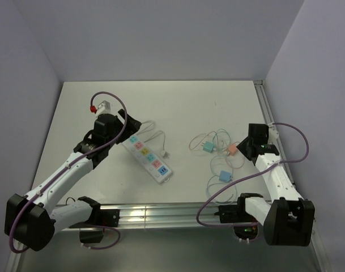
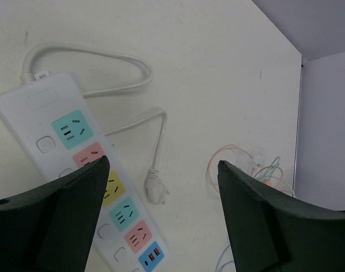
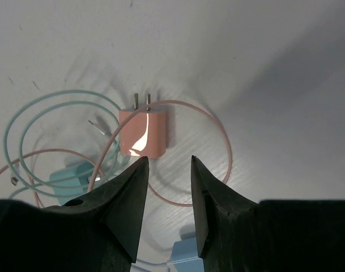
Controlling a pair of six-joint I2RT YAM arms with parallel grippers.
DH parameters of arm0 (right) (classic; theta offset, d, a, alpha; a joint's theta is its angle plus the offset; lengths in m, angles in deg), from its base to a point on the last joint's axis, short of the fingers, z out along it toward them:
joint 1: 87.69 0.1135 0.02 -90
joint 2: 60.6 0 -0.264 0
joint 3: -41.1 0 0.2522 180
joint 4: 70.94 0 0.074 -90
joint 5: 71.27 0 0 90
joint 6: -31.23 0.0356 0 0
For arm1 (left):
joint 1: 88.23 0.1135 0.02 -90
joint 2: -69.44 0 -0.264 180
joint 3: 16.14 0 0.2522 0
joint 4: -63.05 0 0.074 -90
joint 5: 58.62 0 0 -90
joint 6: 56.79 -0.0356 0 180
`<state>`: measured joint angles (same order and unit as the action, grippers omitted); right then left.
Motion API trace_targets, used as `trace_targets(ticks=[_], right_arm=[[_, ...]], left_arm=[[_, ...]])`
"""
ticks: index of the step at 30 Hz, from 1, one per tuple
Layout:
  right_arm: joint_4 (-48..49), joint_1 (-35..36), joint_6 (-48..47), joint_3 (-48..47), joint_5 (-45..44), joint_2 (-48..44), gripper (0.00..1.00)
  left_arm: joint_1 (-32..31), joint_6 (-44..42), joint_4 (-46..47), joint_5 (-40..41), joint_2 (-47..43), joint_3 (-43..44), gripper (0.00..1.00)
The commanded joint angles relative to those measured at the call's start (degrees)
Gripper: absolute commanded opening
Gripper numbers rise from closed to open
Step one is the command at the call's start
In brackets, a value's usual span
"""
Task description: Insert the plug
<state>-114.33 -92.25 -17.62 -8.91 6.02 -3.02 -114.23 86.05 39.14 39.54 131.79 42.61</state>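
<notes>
A white power strip (image 1: 148,158) with coloured sockets lies on the table; in the left wrist view (image 2: 76,136) it runs under my left finger. Its own white cord ends in a white plug (image 2: 157,192) beside it. My left gripper (image 2: 164,162) hovers open and empty over the strip's far end (image 1: 130,124). A pink two-pin plug (image 3: 145,133) with a pink cable lies flat, prongs pointing away. My right gripper (image 3: 169,158) is open and empty just short of it, slightly to its right; it also shows in the top view (image 1: 245,149) next to the pink plug (image 1: 233,150).
A teal plug (image 1: 207,147) and a blue plug (image 1: 223,176) lie among looped thin cables near the pink one. A small white block (image 1: 103,105) with a red piece (image 1: 93,107) is mounted on my left arm. A metal rail (image 1: 265,113) borders the table's right edge.
</notes>
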Motion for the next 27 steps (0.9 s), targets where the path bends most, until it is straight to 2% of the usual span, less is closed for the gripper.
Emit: trace_targets(ticks=[1, 3, 4, 7, 9, 18, 23, 27], right_arm=[[2.5, -0.4, 0.0, 0.8, 4.1, 2.0, 0.44], [4.9, -0.3, -0.7, 1.1, 6.0, 4.3, 0.48], [6.5, -0.4, -1.2, 1.0, 6.6, 6.1, 0.55], [8.4, -0.4, -2.8, -0.4, 7.5, 10.2, 0.65], [8.7, -0.4, -3.6, -1.5, 7.9, 12.3, 0.68], [9.8, -0.4, -5.1, -4.5, 6.5, 19.9, 0.68], [10.8, -0.3, -6.0, -4.8, 9.4, 19.9, 0.69], [11.8, -0.2, -6.8, -4.8, 10.2, 19.5, 0.74]], left_arm=[[-0.3, -1.7, 2.2, -1.3, -0.5, 0.6, 0.83], [-0.3, -1.9, 1.9, -1.4, -0.2, 1.0, 0.83], [-0.2, -1.9, 2.0, -1.3, -0.2, 1.0, 0.83], [-0.2, -1.7, 2.4, -1.4, -0.5, 0.6, 0.83], [-0.3, -1.7, 2.2, -1.4, -0.3, 0.7, 0.83], [-0.3, -1.5, 2.7, -1.4, -0.2, 0.4, 0.83], [-0.3, -1.3, 2.8, -1.5, 0.0, 0.4, 0.83], [-0.3, -1.4, 2.8, -1.5, -0.2, 0.1, 0.83]])
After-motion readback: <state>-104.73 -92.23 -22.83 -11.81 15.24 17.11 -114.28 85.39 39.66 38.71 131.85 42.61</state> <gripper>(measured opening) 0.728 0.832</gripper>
